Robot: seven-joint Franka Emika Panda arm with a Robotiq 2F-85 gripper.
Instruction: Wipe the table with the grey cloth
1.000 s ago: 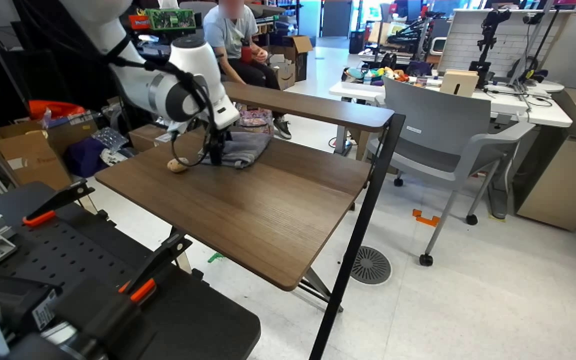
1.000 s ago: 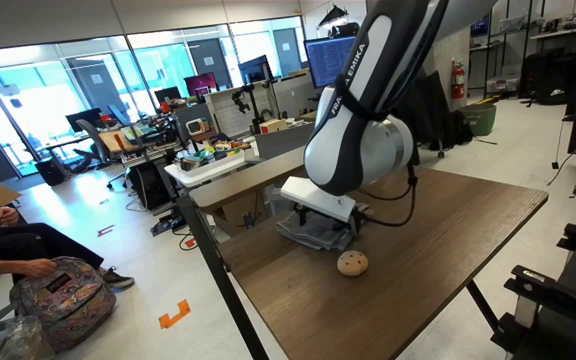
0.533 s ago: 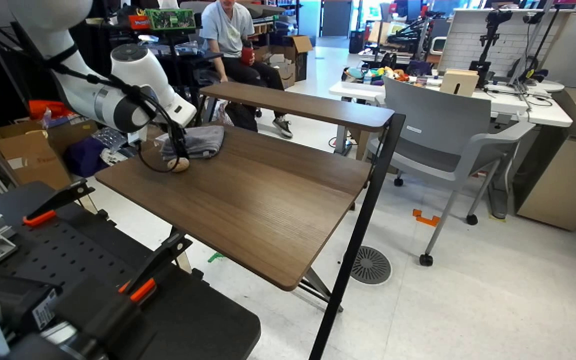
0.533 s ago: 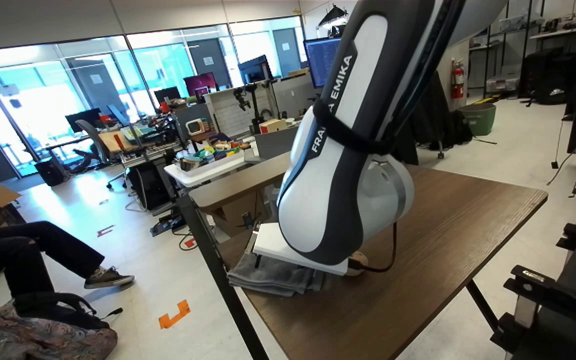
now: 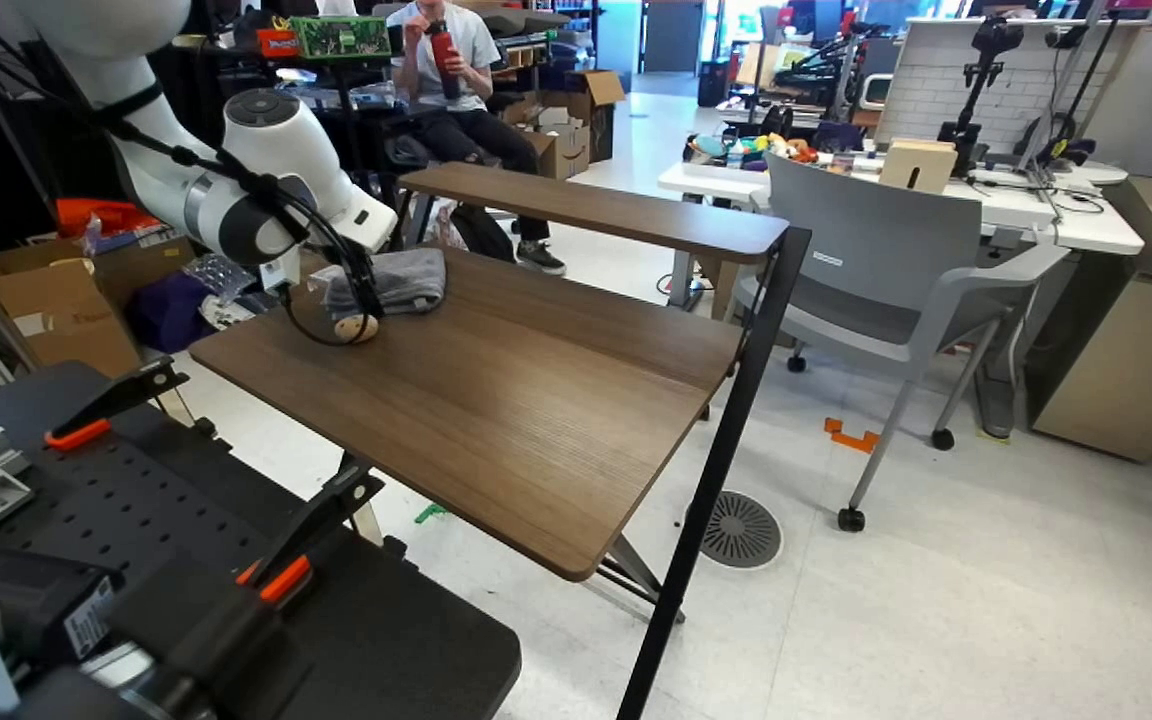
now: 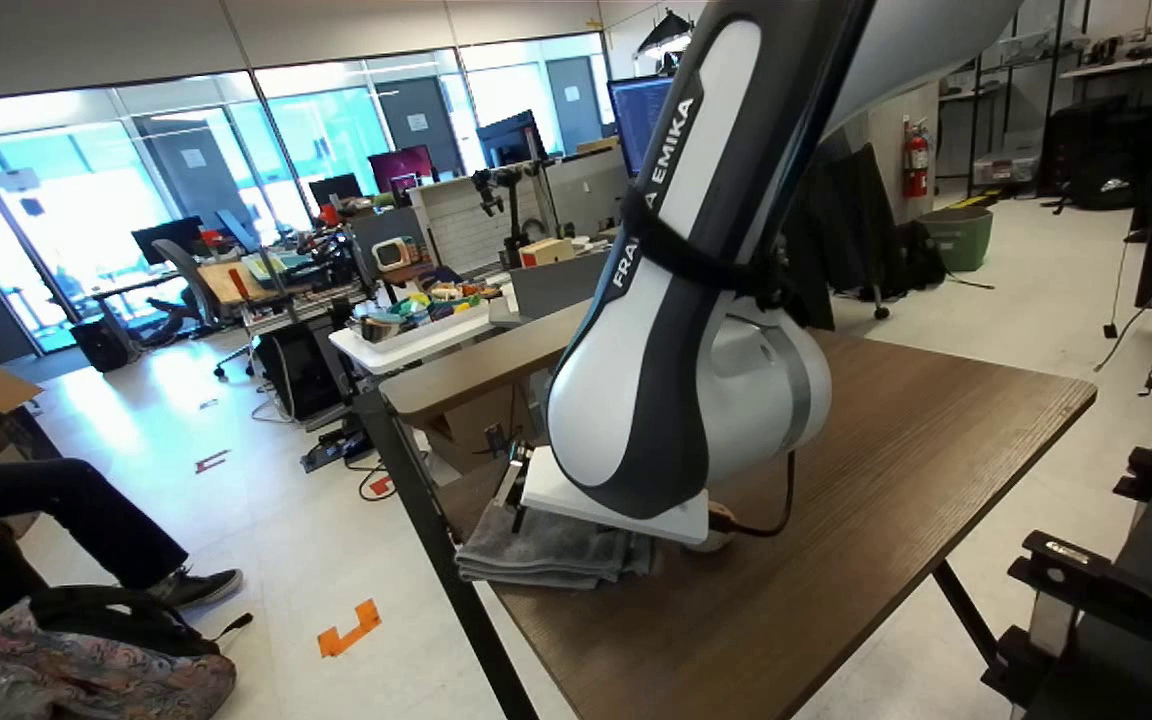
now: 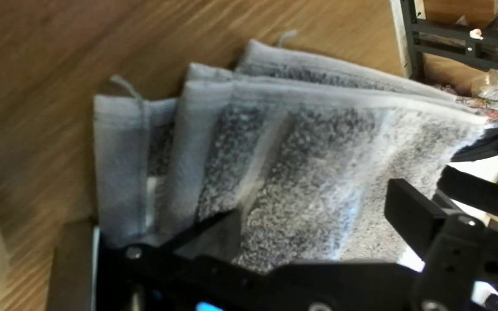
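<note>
The grey cloth (image 5: 414, 280) lies folded on the brown wood-grain table (image 5: 536, 420), at its far left end in an exterior view. The cloth (image 6: 556, 552) is at the table edge (image 6: 946, 430) beside the black leg in an exterior view. In the wrist view the cloth (image 7: 318, 147) spreads under and between the fingers. My gripper (image 7: 320, 214) is open, its two fingers wide apart. It is right over the cloth. Whether the fingertips press on it cannot be told. In both exterior views the arm and cables largely hide the fingers.
A tan round object (image 5: 356, 328) sits on the table close beside the cloth and gripper; it also shows in an exterior view (image 6: 711, 543). A raised shelf (image 5: 586, 205) runs along the table's back. A black side table with clamps (image 5: 316, 520) stands near. A person (image 5: 446, 75) sits behind.
Over the first half second the gripper and cloth slid left along the table in an exterior view, toward the table's end. Since then the cloth is nearly still and the hand has shifted slightly.
</note>
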